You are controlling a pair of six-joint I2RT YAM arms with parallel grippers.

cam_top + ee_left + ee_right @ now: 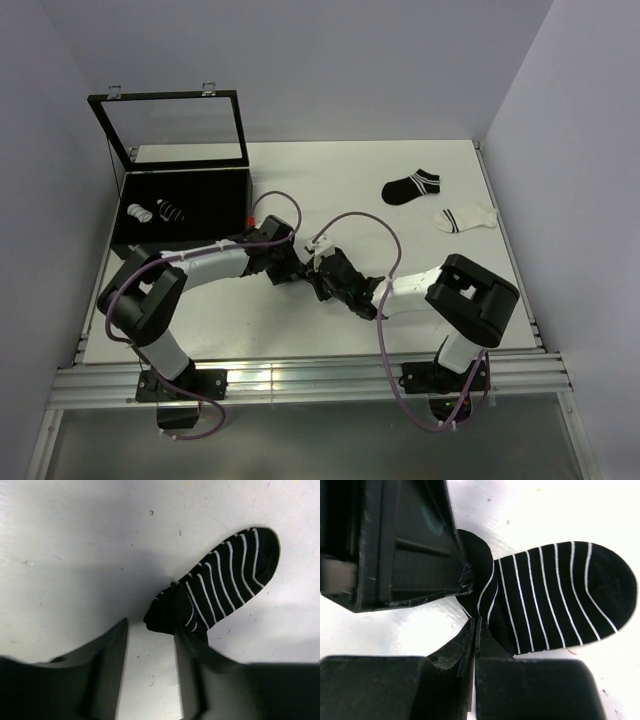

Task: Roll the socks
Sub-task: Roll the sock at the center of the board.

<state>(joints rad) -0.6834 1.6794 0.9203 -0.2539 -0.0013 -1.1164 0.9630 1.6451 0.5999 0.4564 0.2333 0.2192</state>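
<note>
A black sock with thin white stripes (225, 577) lies flat on the white table, its toe pointing away and its cuff bunched. The left gripper (150, 635) stands open, bare table between its fingers (107, 655), and its right finger touches the bunched cuff. In the right wrist view the same sock (560, 595) lies to the right. There the right gripper (476, 622) is shut, its tips pinching the cuff edge. From above, the left gripper (298, 267) and right gripper (322, 280) meet mid-table and hide this sock.
A loose black sock (411, 186) and a white striped sock (463, 217) lie at the far right. An open black box (180, 185) at the far left holds two rolled bundles (140, 213). The left gripper's body (400, 545) crowds the right wrist view.
</note>
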